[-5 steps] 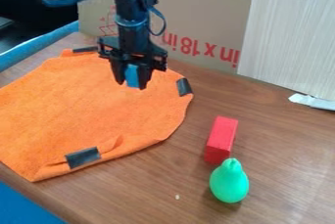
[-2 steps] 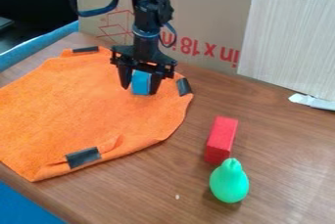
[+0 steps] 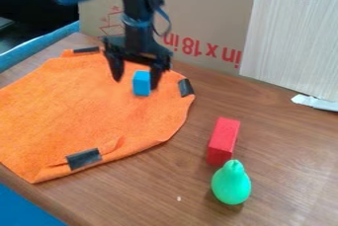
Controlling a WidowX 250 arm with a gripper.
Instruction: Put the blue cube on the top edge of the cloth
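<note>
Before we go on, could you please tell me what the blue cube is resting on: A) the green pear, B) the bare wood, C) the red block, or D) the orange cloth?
D, because the blue cube has its base on the orange cloth.
</note>
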